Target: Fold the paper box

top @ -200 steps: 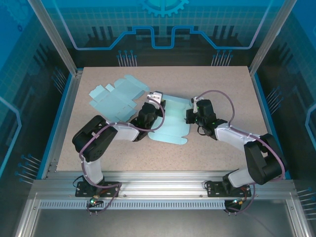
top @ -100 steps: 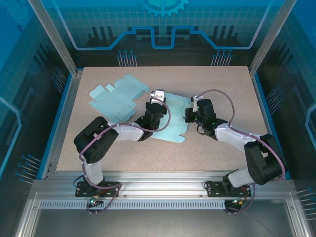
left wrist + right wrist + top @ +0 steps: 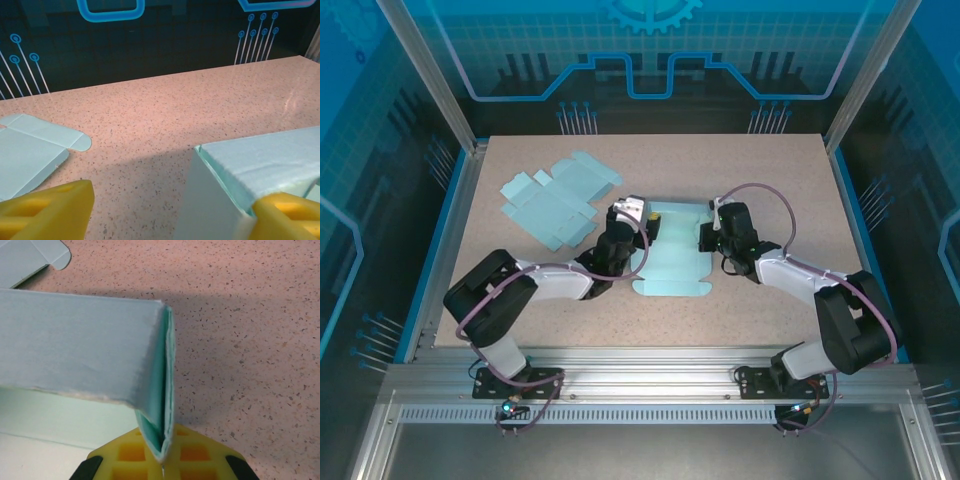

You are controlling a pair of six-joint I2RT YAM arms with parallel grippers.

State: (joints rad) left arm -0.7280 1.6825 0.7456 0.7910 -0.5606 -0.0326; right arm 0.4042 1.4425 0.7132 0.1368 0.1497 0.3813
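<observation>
The overhead view gives the layout. The paper box [image 3: 672,262], a pale teal card blank partly raised, lies near the middle of the speckled beige desk [image 3: 770,170], between the two arms. The left jaws stand at its left edge and the right jaws at its right edge. A second card blank [image 3: 558,198], flat, with notched tabs, lies toward the far left of the desk, apart from the box. The overhead view does not resolve how either pair of jaws stands; the wrist views do. The left wrist view shows the left jaws open. Their yellow pads [image 3: 45,210] sit wide apart at the bottom corners of the frame. An upright panel of the box, with a matte, fibrous top face, stands between them, just beside the right-hand pad. Contact there cannot be confirmed. A rounded tab of the second blank appears at the left edge of this view, cut off. The right wrist view shows the right jaws closed on the box. A doubled fold of card, darker teal inside, is pinched against the yellow grid-patterned pad [image 3: 200,457]. The box's left part runs out of that frame.
</observation>
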